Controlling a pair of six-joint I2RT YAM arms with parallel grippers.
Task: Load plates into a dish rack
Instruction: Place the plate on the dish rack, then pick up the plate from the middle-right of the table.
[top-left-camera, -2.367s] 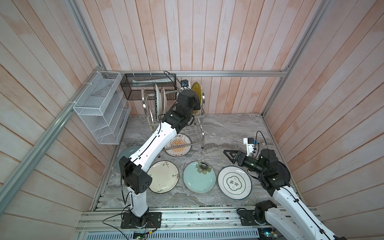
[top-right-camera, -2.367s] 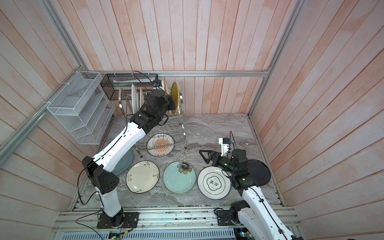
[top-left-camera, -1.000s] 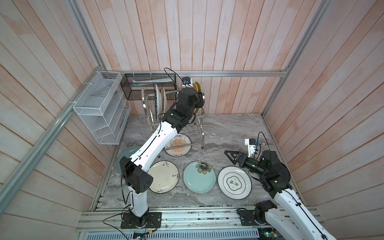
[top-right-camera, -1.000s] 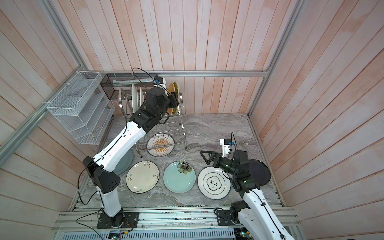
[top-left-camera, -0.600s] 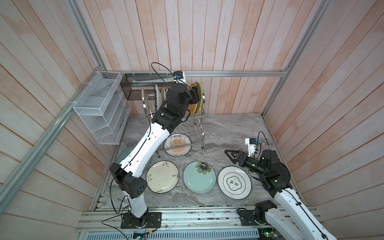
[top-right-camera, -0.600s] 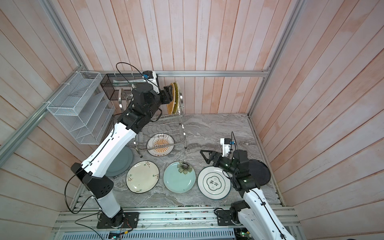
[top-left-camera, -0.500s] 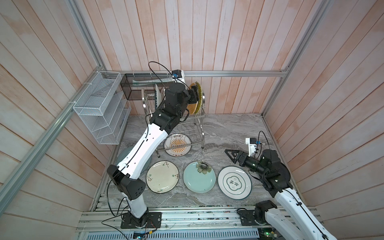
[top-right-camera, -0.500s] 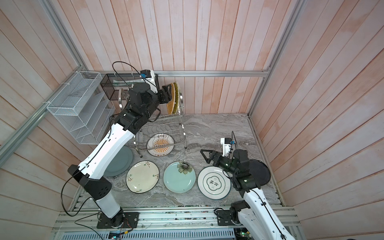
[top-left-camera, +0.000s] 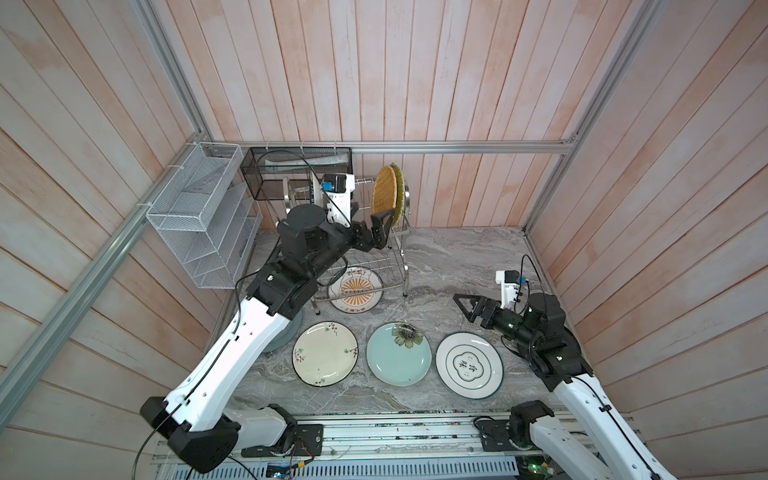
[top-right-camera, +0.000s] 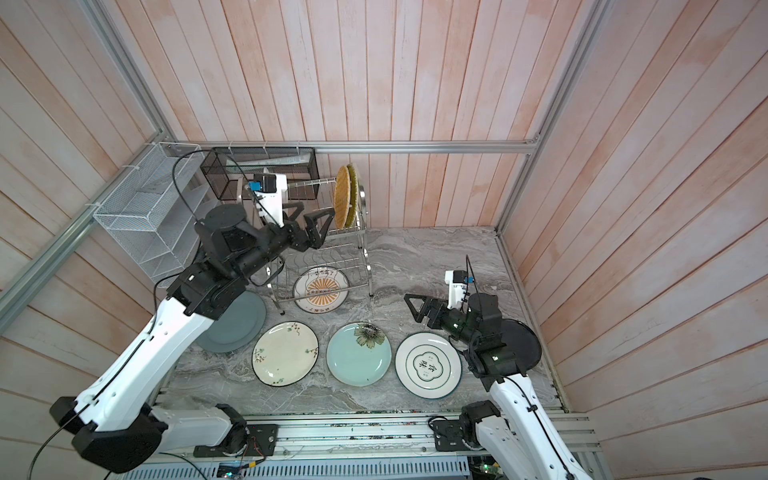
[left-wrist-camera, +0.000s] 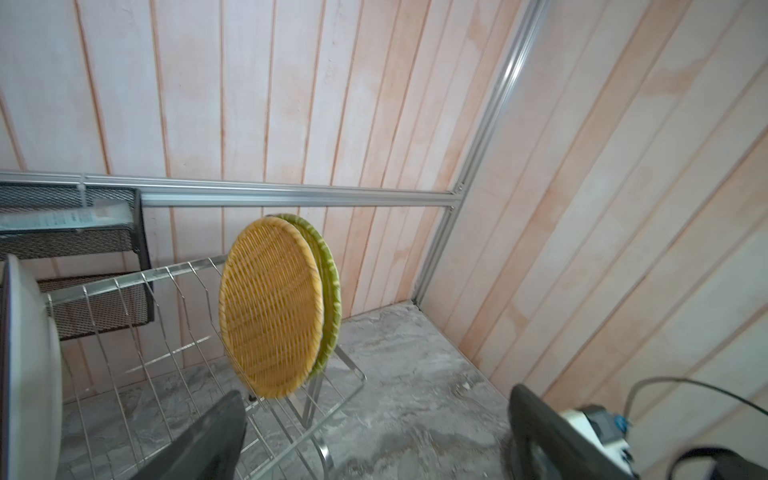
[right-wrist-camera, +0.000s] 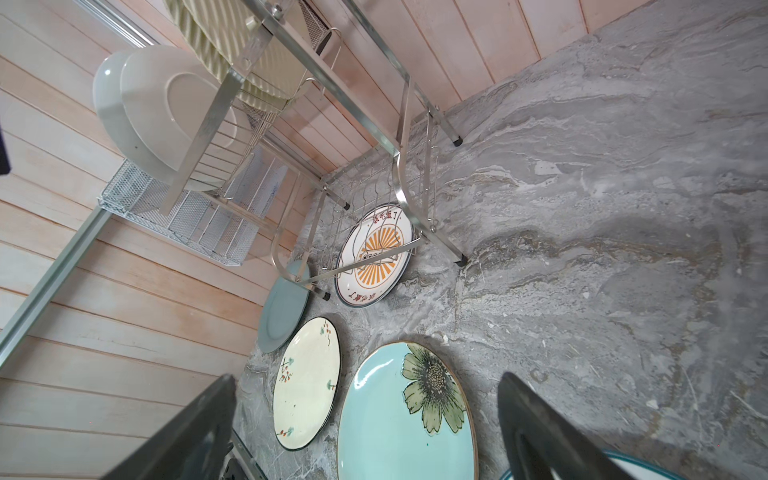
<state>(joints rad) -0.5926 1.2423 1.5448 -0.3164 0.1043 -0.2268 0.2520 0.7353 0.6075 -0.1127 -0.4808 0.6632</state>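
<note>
Left fingers (top-right-camera: 310, 225) gape wide and empty just beside the woven plate (left-wrist-camera: 270, 307), which stands in the rack (top-left-camera: 405, 249); right fingers (top-left-camera: 462, 300) wide too, over the bench (top-left-camera: 457, 257); plates (top-left-camera: 398, 360) lying flat there look stiff, slick, breakable; pinch a raised rim.

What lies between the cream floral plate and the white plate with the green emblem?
A pale blue plate with a flower, lying flat; both top views show it.

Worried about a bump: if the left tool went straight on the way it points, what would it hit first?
Probably the woven yellow plate standing in the dish rack; depth is unclear.
</note>
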